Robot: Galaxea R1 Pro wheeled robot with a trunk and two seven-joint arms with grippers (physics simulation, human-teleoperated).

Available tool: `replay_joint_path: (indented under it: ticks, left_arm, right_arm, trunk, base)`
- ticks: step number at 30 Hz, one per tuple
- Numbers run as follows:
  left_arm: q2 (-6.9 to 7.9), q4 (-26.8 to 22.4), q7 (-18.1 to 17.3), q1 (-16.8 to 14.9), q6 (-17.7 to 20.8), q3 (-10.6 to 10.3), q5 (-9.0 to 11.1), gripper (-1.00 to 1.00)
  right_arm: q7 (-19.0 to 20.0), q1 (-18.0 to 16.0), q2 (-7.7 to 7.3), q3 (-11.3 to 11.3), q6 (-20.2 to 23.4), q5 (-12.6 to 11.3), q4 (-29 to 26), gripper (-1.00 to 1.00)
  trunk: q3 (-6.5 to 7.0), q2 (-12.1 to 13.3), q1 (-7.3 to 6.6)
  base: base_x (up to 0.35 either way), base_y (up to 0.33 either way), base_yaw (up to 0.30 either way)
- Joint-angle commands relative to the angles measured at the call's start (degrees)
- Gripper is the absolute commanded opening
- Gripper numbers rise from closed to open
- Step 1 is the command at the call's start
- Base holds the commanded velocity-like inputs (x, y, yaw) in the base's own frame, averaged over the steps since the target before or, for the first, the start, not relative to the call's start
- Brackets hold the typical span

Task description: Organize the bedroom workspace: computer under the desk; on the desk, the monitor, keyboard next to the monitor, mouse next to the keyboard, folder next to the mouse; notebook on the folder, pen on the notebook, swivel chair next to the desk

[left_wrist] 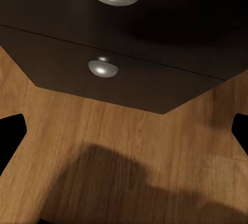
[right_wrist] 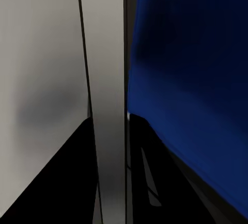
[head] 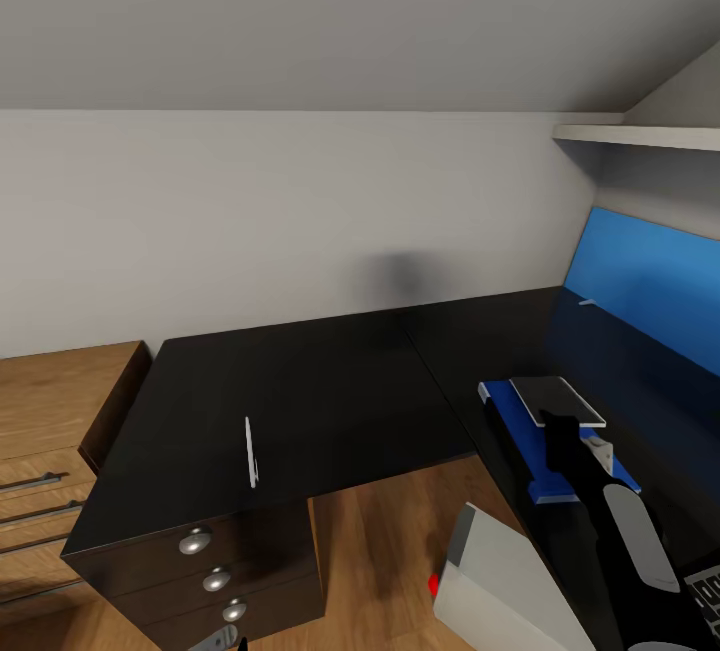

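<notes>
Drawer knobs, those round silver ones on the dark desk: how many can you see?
3, stacked down the desk's front: top knob, middle knob, bottom knob. More may sit lower, out of sight.

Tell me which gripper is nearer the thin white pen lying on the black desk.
Left, probably. The left gripper hangs low in front of the desk drawers, below the thin white pen. The right gripper is far across the black desk, over the blue folder with the grey notebook.
</notes>
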Motion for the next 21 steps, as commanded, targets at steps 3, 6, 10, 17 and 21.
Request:
replay_joint_path:
  ticks: [3, 6, 10, 17, 21]
  left_arm:
    - [0.03, -0.07, 0.31, 0.00, -0.23, -0.17, 0.59, 1.00]
    - [0.03, -0.07, 0.31, 0.00, -0.23, -0.17, 0.53, 1.00]
    - [0.03, -0.07, 0.31, 0.00, -0.23, -0.17, 0.50, 1.00]
    - [0.03, -0.07, 0.31, 0.00, -0.23, -0.23, 0.48, 1.00]
    - [0.03, -0.07, 0.31, 0.00, -0.19, -0.23, 0.48, 1.00]
  right_arm:
    - [-0.29, -0.03, -0.01, -0.08, 0.31, -0.53, -0.09, -1.00]
    - [-0.30, -0.03, -0.08, -0.08, 0.44, -0.53, -0.10, -1.00]
    - [-0.30, -0.03, -0.10, -0.08, 0.47, -0.56, -0.10, -1.00]
    - [-0.30, -0.03, -0.11, -0.08, 1.63, -0.61, -0.17, -1.00]
    - [-0.33, -0.03, -0.11, -0.14, 3.30, -0.61, -0.18, -1.00]
  trunk:
    - [-0.04, -0.03, 0.00]
    - [-0.04, -0.03, 0.00]
    - [-0.04, -0.03, 0.00]
    - [-0.04, -0.03, 0.00]
    - [-0.04, -0.03, 0.00]
  base:
    - [0.000, 0.000, 0.000]
    - [0.000, 0.000, 0.000]
    - [0.000, 0.000, 0.000]
    - [0.000, 0.000, 0.000]
    - [0.000, 0.000, 0.000]
